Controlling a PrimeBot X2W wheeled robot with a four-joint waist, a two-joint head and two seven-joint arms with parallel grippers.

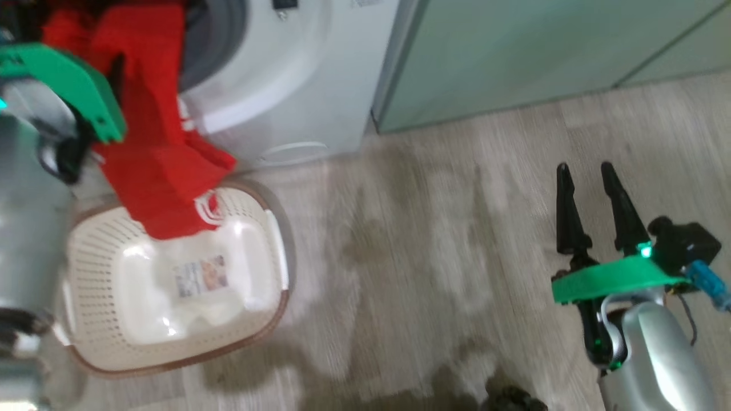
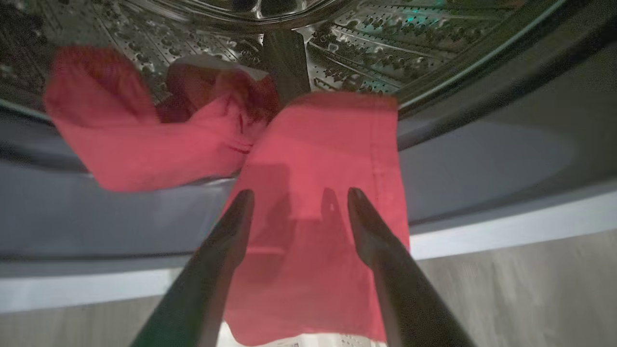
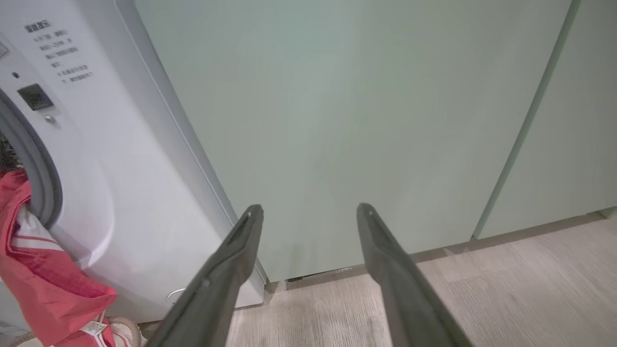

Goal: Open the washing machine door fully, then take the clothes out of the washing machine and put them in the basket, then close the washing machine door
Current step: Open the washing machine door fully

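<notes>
left claw point(image 2: 300, 192) wide, fingers spread in front of the red clothes point(image 2: 318, 159), not pinching them. finger shadows sit on the fabric. the clothes hang out of the steel drum point(image 2: 361, 53) at the top of the left wrist frame, over the grey lip point(image 2: 482, 159) and down past the bottom edge. a second fold is bunched on the lip, upper left.

head view: the clothes run from the washing machine point(image 1: 297, 74) mouth at upper left down to the basket point(image 1: 97, 268) at lower left. their bottom end overlaps the basket's far rim; can't tell if it touches the base. the basket sits on the floor point(image 1: 428, 257) just in front of the machine, sticker on its base.

right claw point(image 1: 585, 166) wide too, holding nothing. it's at the lower right of the head view, well apart from the basket, pointing toward the pale green cabinet point(image 1: 542, 45).
</notes>
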